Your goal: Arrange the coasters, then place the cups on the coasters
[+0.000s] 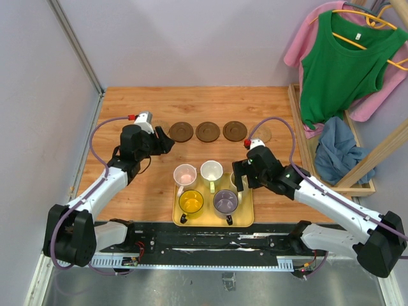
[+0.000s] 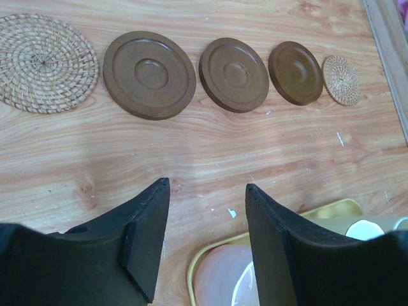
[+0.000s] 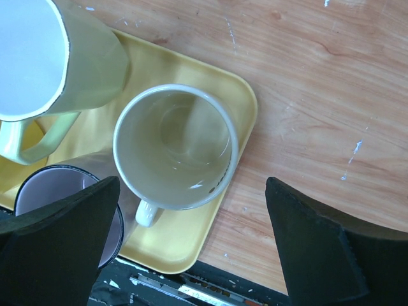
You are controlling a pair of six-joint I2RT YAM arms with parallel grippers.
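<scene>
Five coasters laid out, five cups waiting: the left gripper (image 2: 207, 188), jaws spread and empty, hangs above bare wood off the far-left corner of the yellow rectangular plastic tray (image 1: 213, 220). Beyond the tray's far edge a row runs left to right: a pale woven rattan coaster (image 2: 44, 62), three dark brown grooved discs (image 2: 234, 74) and a second woven rattan coaster (image 2: 342, 80), each apart from its neighbour. All the cups stand inside the tray: the pale pink mug (image 1: 185, 173) and the pale green-white mug (image 1: 211, 170) along its far side, the yellow mug (image 1: 190, 201) and the purple-grey mug (image 1: 225, 201) along its near side, and the cream-beige mug (image 3: 172, 146) in its far-right corner. The right gripper (image 3: 191, 182), jaws spread wide, is poised over that cream-beige mug with a finger to either side; whether the fingers have reached its rim cannot be told. The arranging looks finished, and the step in hand appears to be the first pick-up. The next move would call for lowering around the mug, closing on its wall clear of the green-white neighbour, lifting it over the tray's lip and carrying it to a coaster. The desk (image 1: 191, 102) is orange wood grain, lightly scuffed. Lilac walls (image 1: 191, 38) stand beyond and left of the tray, and to its right a green sleeveless top (image 1: 344, 70) and a pink garment (image 1: 303, 48) hang above a blue cloth (image 1: 335, 143).
</scene>
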